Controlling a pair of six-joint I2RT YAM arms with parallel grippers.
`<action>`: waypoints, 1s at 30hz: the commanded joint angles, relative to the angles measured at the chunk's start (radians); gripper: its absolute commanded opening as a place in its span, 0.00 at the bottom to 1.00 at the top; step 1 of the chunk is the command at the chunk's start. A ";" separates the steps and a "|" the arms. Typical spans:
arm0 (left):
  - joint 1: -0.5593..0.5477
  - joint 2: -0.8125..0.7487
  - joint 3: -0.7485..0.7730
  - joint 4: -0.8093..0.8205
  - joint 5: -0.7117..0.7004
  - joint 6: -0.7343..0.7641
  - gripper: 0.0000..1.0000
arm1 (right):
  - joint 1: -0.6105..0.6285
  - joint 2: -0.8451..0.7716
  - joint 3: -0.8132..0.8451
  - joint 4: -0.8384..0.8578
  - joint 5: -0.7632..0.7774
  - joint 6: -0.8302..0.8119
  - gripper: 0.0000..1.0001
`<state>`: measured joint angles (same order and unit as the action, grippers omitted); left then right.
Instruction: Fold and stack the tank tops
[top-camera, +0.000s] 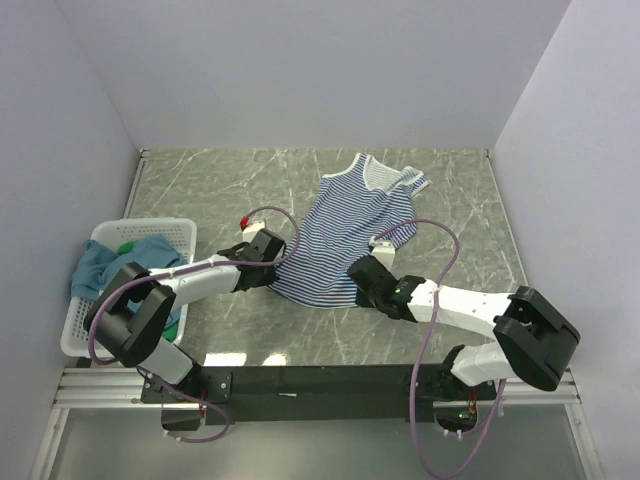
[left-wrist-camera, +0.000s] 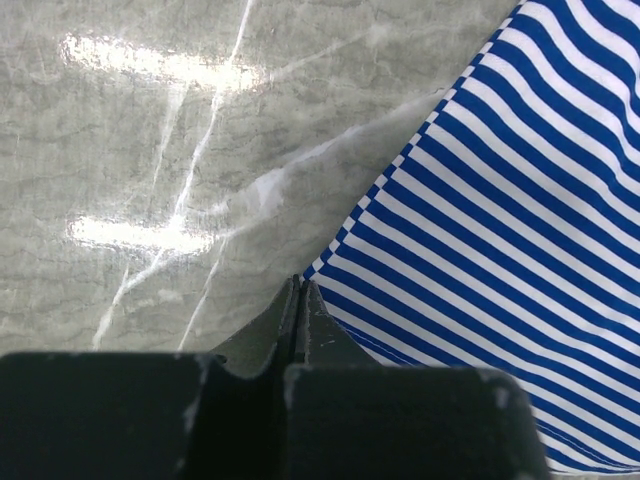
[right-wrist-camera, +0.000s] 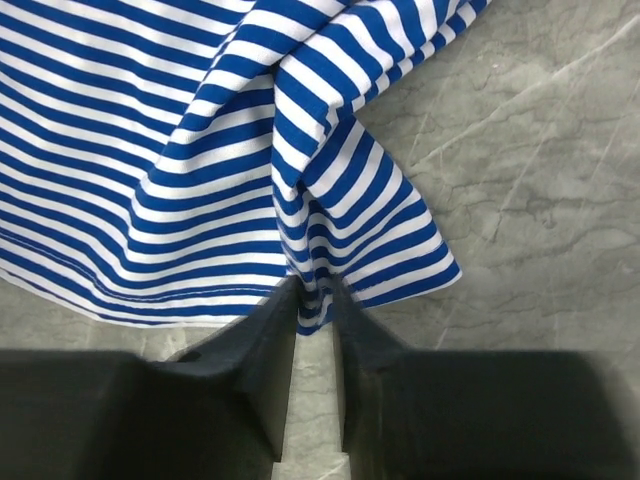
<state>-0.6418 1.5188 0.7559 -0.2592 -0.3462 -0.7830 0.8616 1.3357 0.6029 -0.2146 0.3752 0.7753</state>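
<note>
The striped tank top (top-camera: 345, 225) lies spread on the tabletop (top-camera: 200, 190). Its long axis runs from the straps at upper right of the top view down to the hem at lower centre. The right arm (top-camera: 470, 305) has its jaws pinched on a bunched hem corner. The left arm (top-camera: 200, 278) has its jaws closed at the opposite hem corner; whether cloth is caught there I cannot tell. With both at the hem, the fold probably goes toward the straps.
</note>
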 joint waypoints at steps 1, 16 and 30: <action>0.002 -0.037 0.042 -0.012 -0.010 -0.004 0.01 | 0.008 -0.006 0.040 -0.002 0.036 0.007 0.19; 0.109 -0.290 0.201 -0.184 0.035 0.065 0.01 | -0.251 -0.576 0.170 -0.265 -0.071 -0.111 0.00; 0.120 -0.488 0.779 -0.330 0.107 0.044 0.00 | -0.319 -0.613 0.830 -0.462 0.005 -0.212 0.00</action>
<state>-0.5247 1.0576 1.4502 -0.5686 -0.2607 -0.7307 0.5491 0.6834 1.3350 -0.6518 0.3515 0.6117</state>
